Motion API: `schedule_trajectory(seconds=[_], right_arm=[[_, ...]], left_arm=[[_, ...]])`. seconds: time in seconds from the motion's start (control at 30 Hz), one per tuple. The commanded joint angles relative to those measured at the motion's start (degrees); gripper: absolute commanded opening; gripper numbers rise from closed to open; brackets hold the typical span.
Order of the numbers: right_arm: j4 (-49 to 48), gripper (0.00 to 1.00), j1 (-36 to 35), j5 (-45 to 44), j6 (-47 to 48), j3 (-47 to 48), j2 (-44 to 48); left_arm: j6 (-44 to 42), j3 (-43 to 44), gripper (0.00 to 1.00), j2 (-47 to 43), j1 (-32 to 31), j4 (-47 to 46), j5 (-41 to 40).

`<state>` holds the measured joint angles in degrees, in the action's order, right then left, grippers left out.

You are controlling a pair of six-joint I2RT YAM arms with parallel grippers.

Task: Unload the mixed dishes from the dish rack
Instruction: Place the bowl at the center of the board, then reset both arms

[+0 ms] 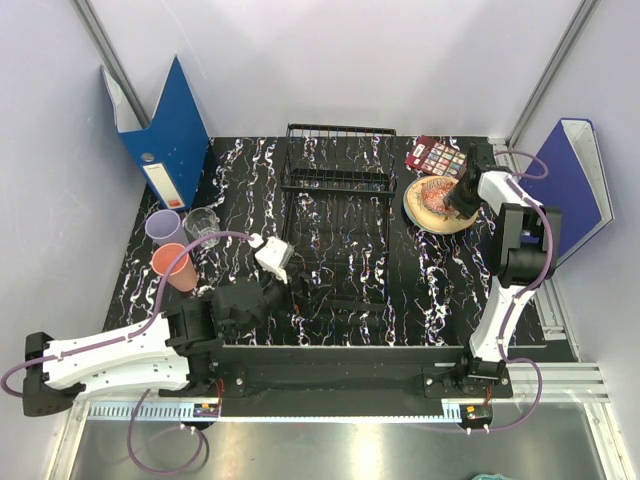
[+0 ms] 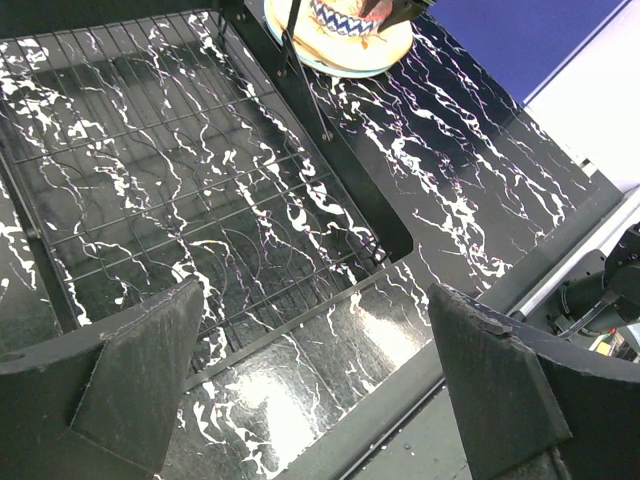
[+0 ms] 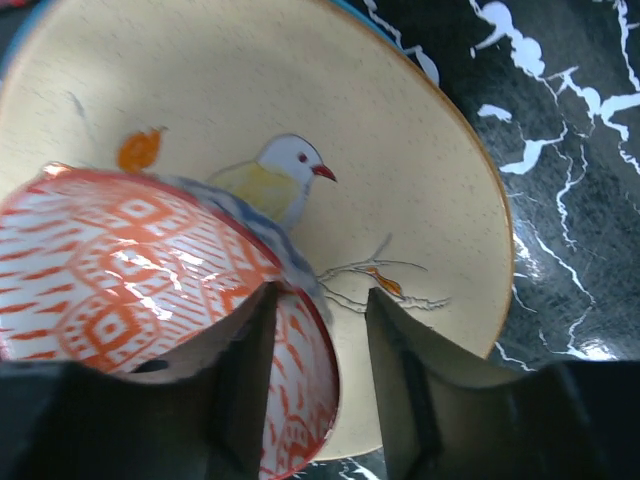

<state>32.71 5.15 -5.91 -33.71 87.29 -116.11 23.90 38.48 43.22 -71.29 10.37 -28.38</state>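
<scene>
Black, white-veined tabletop (image 1: pixel 430 290) between pale walls: the thin-wire dish rack (image 1: pixel 335 215) sits mid-table. To its right, the right gripper (image 3: pixel 320 300), fingers apart, straddles a glossy orange-patterned bowl (image 3: pixel 130 270) on a cream bird plate (image 3: pixel 400 170). The left gripper (image 2: pixel 320 400) gapes wide.

Black wire dish rack (image 1: pixel 335 215) mid-counter. Right: cream bird-painted plate (image 3: pixel 400 180) carrying orange-patterned bowl (image 3: pixel 130 270). Left: lavender cup (image 1: pixel 164 228), glass cup (image 1: pixel 201 224), salmon-pink cup (image 1: pixel 173 265), upright.
</scene>
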Motion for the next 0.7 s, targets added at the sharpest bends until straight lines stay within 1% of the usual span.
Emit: schedule_trajectory(seconds=[0.0,0.07,0.13,0.17,0.27,0.3,0.37,0.4,0.47,0.5,0.53,0.57,0.6,0.63,0.67], right_arm=[[-0.5,0.53,-0.2,0.3,-0.4,-1.3,5.1],[-0.5,0.6,-0.2,0.4,-0.6,-1.9,6.2],[-0.4,0.64,-0.2,0.3,-1.6,-2.2,8.6],[-0.4,0.69,-0.2,0.3,-2.0,-2.4,9.7],[-0.4,0.74,-0.3,1.2,-3.8,-2.0,15.0],[-0.4,0.77,-0.3,1.4,-4.8,-1.8,18.1],[0.2,0.78,-0.3,3.2,-5.7,-0.3,21.0],[0.8,0.79,-0.5,3.8,-6.4,0.5,24.0],[1.2,0.79,-1.4,5.2,-6.6,1.7,27.7],[1.1,0.79,-3.5,4.8,-6.2,1.5,32.0],[0.3,0.79,-4.9,4.1,-5.6,1.0,34.5],[-0.5,0.79,-8.0,2.2,-4.6,0.2,37.1],[-1.7,0.79,-13.2,0.7,-1.8,-3.0,42.5],[-5.1,0.79,-15.6,-2.2,-0.7,-5.4,45.6],[-7.5,0.79,-17.8,-2.8,0.4,-8.4,48.8]], left_arm=[[1.3,0.3,0.99,1.0,0.1,-3.5,1.8],[2.2,0.5,0.99,1.2,0.0,-3.1,2.1],[2.8,0.5,0.99,1.3,0.1,-2.7,2.1],[3.4,0.6,0.99,1.3,0.1,-2.3,1.9],[4.4,1.0,0.99,1.1,0.1,-1.6,1.5],[4.6,1.1,0.99,1.1,0.1,-1.5,1.4],[4.8,1.3,0.99,0.9,0.1,-1.1,1.2],[4.9,1.4,0.99,0.9,0.1,-1.1,1.0],[5.8,1.6,0.99,1.2,0.1,-0.7,0.0],[6.4,1.7,0.99,1.5,0.0,-0.4,-0.7],[7.6,1.8,0.99,2.0,0.1,0.3,-1.9],[8.2,2.1,0.99,2.6,0.1,0.4,-2.4],[8.8,2.4,0.99,3.0,0.1,0.9,-2.9],[10.1,2.7,0.99,4.1,0.1,2.2,-3.5],[10.5,3.7,0.99,4.8,0.1,2.8,-3.8]])
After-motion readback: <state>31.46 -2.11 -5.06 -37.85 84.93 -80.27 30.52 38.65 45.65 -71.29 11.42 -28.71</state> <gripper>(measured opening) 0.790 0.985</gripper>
